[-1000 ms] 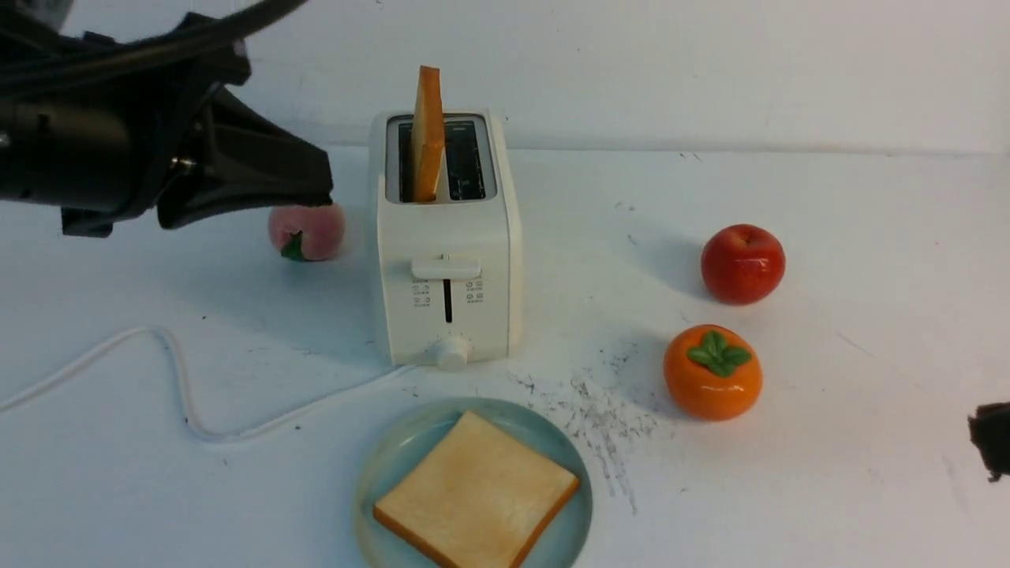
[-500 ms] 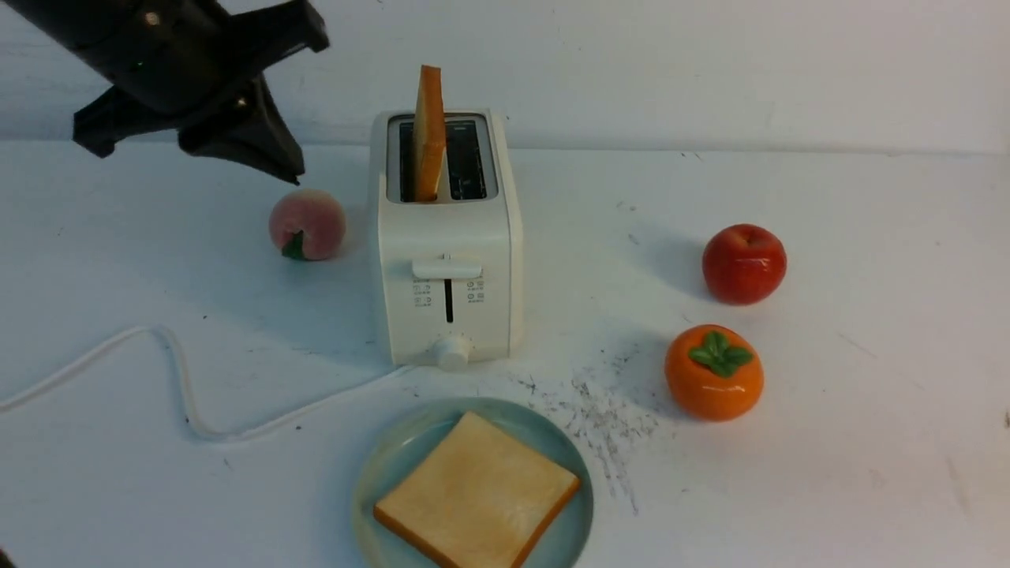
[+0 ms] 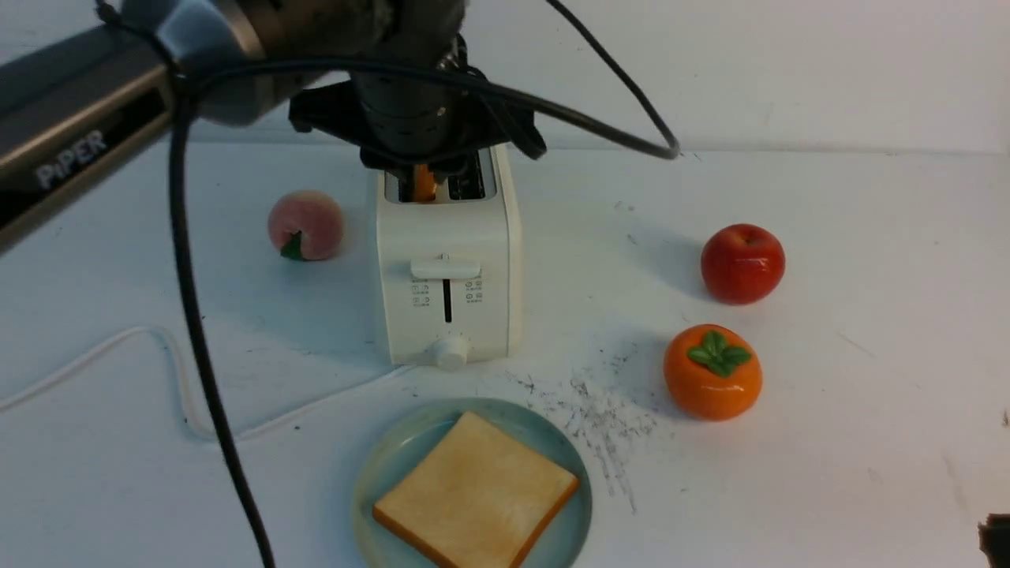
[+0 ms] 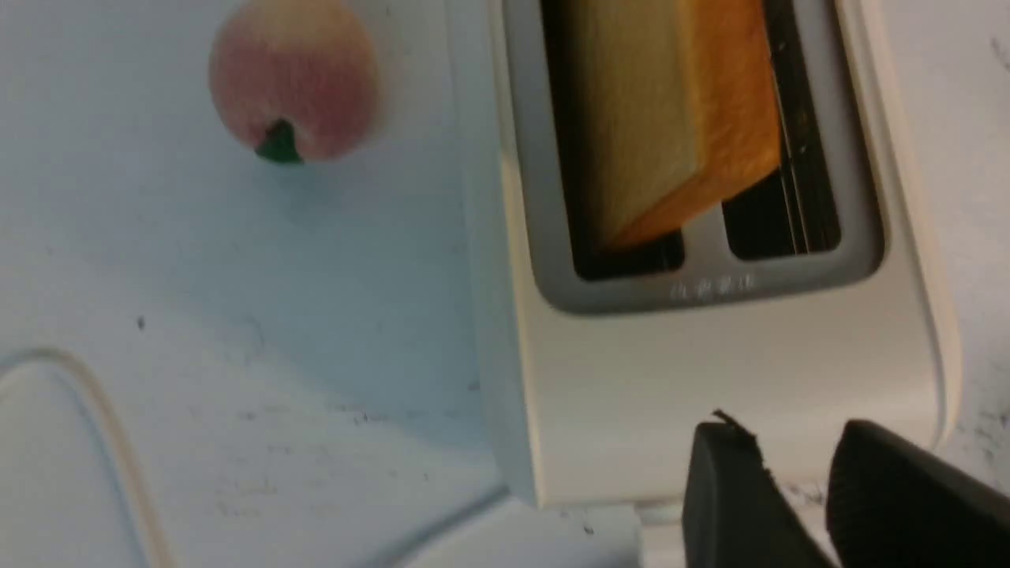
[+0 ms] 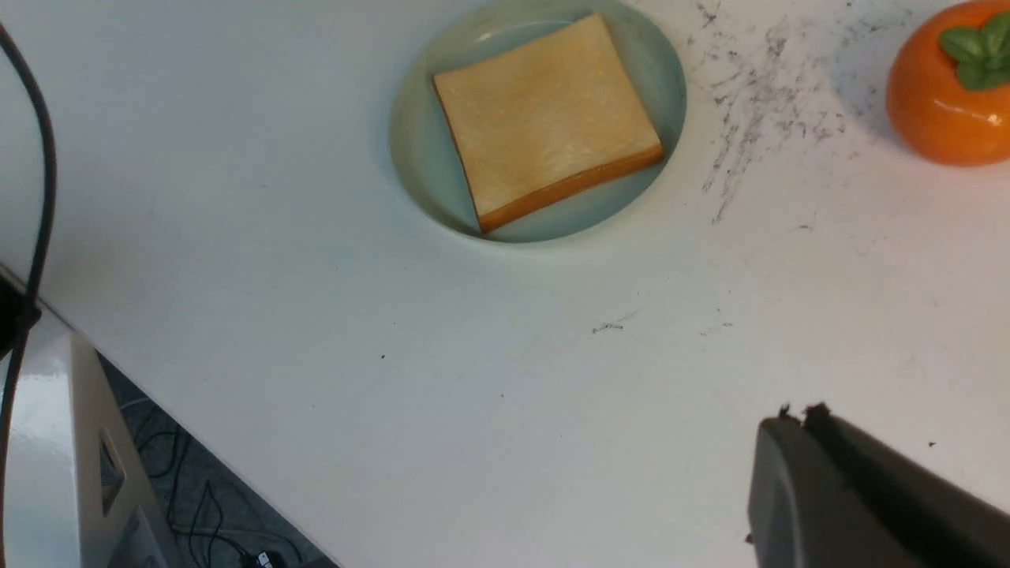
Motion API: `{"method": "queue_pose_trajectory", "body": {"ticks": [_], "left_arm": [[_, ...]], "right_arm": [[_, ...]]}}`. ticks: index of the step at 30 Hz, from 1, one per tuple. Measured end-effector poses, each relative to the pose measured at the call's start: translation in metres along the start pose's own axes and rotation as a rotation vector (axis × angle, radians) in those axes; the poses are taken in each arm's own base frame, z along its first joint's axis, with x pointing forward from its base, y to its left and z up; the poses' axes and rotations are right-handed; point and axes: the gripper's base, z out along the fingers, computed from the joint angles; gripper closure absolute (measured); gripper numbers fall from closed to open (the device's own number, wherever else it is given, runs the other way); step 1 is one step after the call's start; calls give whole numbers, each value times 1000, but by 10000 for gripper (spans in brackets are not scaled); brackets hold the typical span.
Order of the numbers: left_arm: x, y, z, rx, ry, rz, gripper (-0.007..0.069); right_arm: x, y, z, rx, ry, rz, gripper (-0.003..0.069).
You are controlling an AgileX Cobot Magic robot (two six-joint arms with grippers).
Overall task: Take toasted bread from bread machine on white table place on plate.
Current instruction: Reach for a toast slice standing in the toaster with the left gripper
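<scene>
Watching from the near edge of the bench: the right hand hangs high at the corner, its fingers apparently pressed together, holding nothing, well apart from everything.

Plate next. One slice of toasted bread lies flat on it, turned cornerwise and covering most of it. Dark crumbs are scattered between the plate and an orange fruit.

Behind the plate stands the bread machine. The second slice stands in its left slot, leaning toward the centre bar; the right slot is empty. A peach sits just to the machine's left and an apple off to the right.

The left hand hangs above the machine's front end with its fingers slightly parted. It grips nothing and is not yet over the slice.

Judgement: the step in hand is grasping the second slice.
- The finger gap looks slim, so widen it before descending.
- Shift back along the slot until the fingers straddle the exposed top edge.
- Pinch the two faces, not the crust ends.
- Draw straight up so the slice clears the slot and the machine is not dragged.
- The plate is nearly full, so the second slice probably has to stack on the first; release it low.
</scene>
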Motion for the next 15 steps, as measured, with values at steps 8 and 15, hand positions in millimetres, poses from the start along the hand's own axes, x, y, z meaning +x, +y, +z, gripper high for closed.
{"method": "queue_pose_trajectory", "body": {"ticks": [8, 15], "left_arm": [[-7, -6, 17, -50, -126, 16, 204], [-9, -11, 37, -80, -198, 53, 200]], "right_arm": [[-1, -1, 0, 6, -9, 0, 656], [-4, -3, 0, 29, -42, 0, 650]]}}
